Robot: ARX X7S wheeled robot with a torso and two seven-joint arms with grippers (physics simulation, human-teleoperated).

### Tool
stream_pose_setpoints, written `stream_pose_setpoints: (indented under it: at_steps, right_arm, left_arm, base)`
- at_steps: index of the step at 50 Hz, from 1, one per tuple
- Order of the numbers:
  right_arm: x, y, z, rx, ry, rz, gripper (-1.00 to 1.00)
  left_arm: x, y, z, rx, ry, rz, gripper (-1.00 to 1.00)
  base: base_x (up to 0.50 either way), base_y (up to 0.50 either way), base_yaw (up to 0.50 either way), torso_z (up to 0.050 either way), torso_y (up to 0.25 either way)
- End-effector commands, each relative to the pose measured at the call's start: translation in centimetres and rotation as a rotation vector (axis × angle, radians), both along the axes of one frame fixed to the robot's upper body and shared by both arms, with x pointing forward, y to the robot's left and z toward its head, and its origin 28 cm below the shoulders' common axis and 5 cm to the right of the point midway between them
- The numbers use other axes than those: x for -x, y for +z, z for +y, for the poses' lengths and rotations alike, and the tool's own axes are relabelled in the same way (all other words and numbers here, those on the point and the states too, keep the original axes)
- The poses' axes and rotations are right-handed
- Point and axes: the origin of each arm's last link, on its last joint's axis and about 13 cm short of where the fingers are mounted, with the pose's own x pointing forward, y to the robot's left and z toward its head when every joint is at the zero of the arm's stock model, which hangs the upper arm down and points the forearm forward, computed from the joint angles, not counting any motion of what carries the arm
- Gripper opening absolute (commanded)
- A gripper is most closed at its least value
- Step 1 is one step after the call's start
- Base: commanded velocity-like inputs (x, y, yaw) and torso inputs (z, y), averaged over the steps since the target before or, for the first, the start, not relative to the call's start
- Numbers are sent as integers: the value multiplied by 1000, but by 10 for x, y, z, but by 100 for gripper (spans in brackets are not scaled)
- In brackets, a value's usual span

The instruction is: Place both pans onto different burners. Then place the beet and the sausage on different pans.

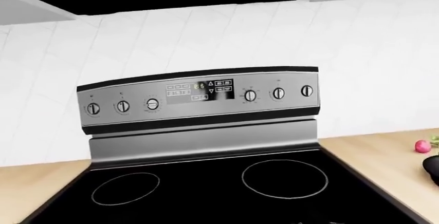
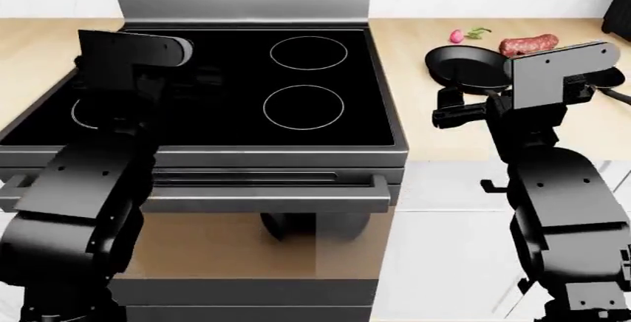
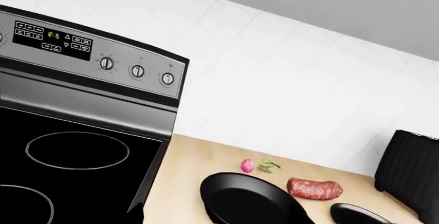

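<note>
Two black pans lie on the wooden counter right of the stove. The nearer pan (image 2: 462, 65) (image 3: 247, 199) is mostly in view. The other pan (image 3: 357, 215) sits farther right, mostly behind my right arm in the head view. The pink beet (image 2: 457, 36) (image 3: 248, 166) (image 1: 422, 146) and the speckled sausage (image 2: 528, 43) (image 3: 314, 188) rest just behind them. White burner rings (image 2: 309, 52) (image 2: 304, 107) (image 1: 285, 179) mark the bare cooktop. My right gripper (image 2: 445, 112) hovers at the counter's front edge, short of the pans. My left gripper (image 2: 209, 78) hangs over the cooktop's left half. Neither gripper's jaws show clearly.
The stove's steel control panel (image 1: 199, 99) with knobs rises behind the cooktop, against a white tiled wall. A black ribbed appliance (image 3: 412, 172) stands on the counter beyond the sausage. The oven door handle (image 2: 266, 182) runs along the stove front. More wooden counter (image 2: 40, 41) lies left of the stove.
</note>
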Motion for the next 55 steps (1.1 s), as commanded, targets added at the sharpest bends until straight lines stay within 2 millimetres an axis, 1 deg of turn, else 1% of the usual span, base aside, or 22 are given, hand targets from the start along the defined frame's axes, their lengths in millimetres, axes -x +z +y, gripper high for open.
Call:
stream_pose_setpoints:
  at_steps: [1, 8, 15, 29, 55]
  right_arm:
    - [-18, 25, -15, 18, -32, 4, 100]
    - [-25, 29, -23, 23, -57, 12, 100]
    - [-26, 26, -23, 24, -55, 21, 100]
    - [-25, 22, -22, 24, -49, 34, 100]
    - [-21, 23, -23, 22, -47, 41, 100]
  left_arm:
    - [-17, 18, 5, -27, 34, -14, 100]
    - [-14, 24, 9, -32, 59, -30, 100]
    - [-12, 21, 9, -29, 64, -29, 100]
    - [-8, 22, 8, -33, 56, -24, 100]
    - [-4, 22, 5, -38, 45, -6, 100]
  base:
    - [0, 0, 0, 0, 0]
    - [0, 0, 0, 0, 0]
    - [0, -51, 0, 0, 0]
    - [0, -500, 0, 0, 0]
    - [0, -500, 0, 0, 0]
